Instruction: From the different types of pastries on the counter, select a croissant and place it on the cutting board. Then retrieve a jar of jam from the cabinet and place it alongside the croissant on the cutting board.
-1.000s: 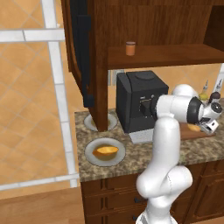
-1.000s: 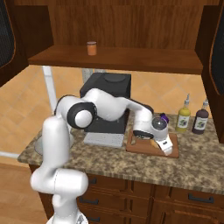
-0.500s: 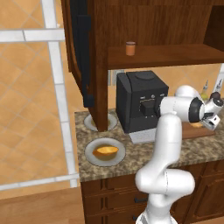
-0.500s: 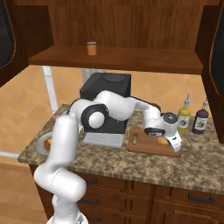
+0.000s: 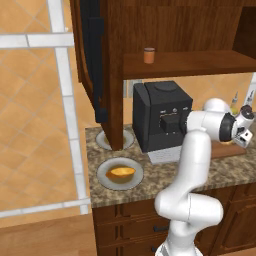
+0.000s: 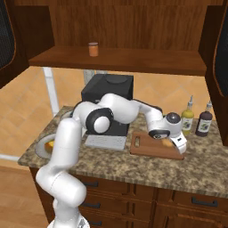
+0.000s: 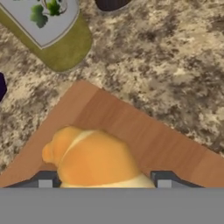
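Right up close in the hand view, the fingers (image 7: pixel 105 183) sit partly open with the croissant (image 7: pixel 94 159) between their two tips, and the pale golden pastry is down on the cutting board (image 7: pixel 162 148); whether the tips actually press it I cannot tell. From the right base view, the croissant (image 6: pixel 167 143) lies at the board's right end, under the hand, and the cutting board (image 6: pixel 147 147) rests flat on the speckled worktop (image 6: pixel 133 169). Just beyond the board stand a yellow bottle (image 6: pixel 188 121) and a dark bottle (image 6: pixel 205 123), side by side. To the left of the board is the black coffee machine (image 6: pixel 109 95). Further left, a plate (image 5: pixel 120 172) holds an orange-brown pastry (image 5: pixel 121 173). Up at the back, in the open cabinet (image 6: pixel 124 26), the jar of jam (image 6: pixel 93 49) stands upright on the shelf, well apart from everything below.
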Available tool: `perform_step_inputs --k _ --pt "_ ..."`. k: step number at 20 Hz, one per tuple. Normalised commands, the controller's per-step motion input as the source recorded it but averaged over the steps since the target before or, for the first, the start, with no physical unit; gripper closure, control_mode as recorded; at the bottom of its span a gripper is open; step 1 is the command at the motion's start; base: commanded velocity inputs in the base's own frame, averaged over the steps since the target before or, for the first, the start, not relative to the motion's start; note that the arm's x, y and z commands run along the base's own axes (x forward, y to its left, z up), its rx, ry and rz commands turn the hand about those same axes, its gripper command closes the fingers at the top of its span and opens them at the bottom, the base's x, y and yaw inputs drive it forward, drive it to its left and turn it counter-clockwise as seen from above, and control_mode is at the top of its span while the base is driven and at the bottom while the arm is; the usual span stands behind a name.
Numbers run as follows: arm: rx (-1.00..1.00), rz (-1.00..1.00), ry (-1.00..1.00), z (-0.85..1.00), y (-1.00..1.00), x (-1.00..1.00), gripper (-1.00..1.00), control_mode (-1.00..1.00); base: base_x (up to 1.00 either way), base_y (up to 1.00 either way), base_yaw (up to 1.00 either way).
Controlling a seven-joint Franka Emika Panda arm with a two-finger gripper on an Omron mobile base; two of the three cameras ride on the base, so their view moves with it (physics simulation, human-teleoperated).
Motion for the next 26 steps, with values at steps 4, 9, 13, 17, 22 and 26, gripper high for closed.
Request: perform_step_inputs --k 4,9,13,17,22,26 --pt "0.0 0.0 0.0 0.12 0.18 -0.17 -1.0 -1.0 0.0 0.0 0.0" --pt "-0.01 0.0 0.04 0.62 0.07 -0.03 -1.0 -1.0 0.0 0.0 0.0" --pt "-0.05 0.0 0.02 0.8 0.14 0.0 -1.0 -1.0 0.0 0.0 0.0" --pt "-0.09 0.04 0.0 0.71 0.37 -0.29 -1.0 -1.0 0.0 0.0 0.0" --pt "-0.05 0.06 0.0 0.5 0.47 -0.62 -1.0 -1.0 0.0 0.0 0.0" --pt "-0.01 0.07 0.0 0.5 0.42 -0.74 -1.0 -1.0 0.0 0.0 0.0"
